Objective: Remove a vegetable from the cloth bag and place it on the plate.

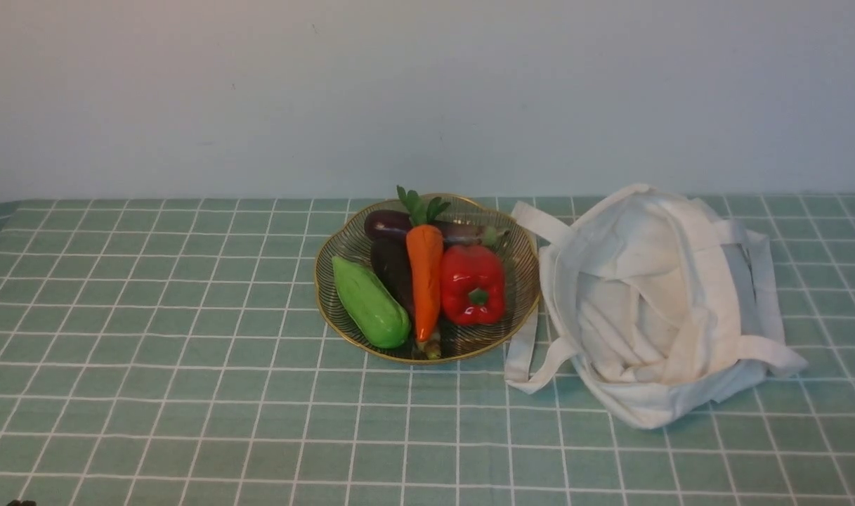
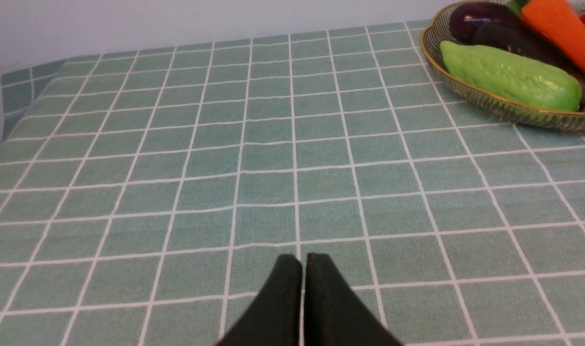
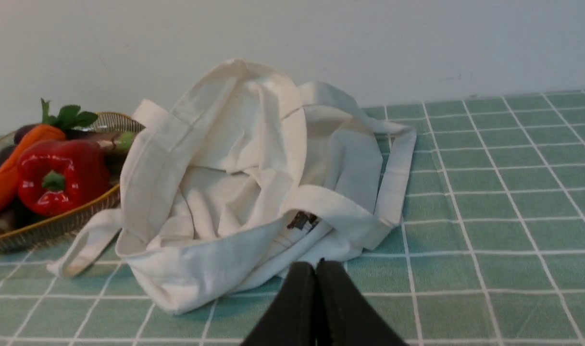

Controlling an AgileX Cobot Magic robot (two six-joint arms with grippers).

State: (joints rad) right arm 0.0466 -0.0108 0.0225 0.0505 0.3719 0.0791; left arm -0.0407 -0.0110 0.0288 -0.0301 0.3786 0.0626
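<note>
The orange carrot (image 1: 424,280) with a green leafy top lies in the gold wire plate (image 1: 337,247), between a dark eggplant and a red bell pepper. The crumpled white cloth bag (image 1: 652,302) lies just right of the plate, its straps spread around it. In the left wrist view my left gripper (image 2: 304,259) is shut and empty over bare tablecloth, well short of the plate (image 2: 513,108) and the carrot (image 2: 559,31). In the right wrist view my right gripper (image 3: 315,265) is shut and empty just before the bag (image 3: 234,192). The carrot (image 3: 13,168) shows there too.
The plate also holds a light green gourd (image 1: 369,302), a red bell pepper (image 1: 472,284) and two dark eggplants (image 1: 393,267). A green checked cloth (image 1: 153,393) covers the table up to a pale wall behind.
</note>
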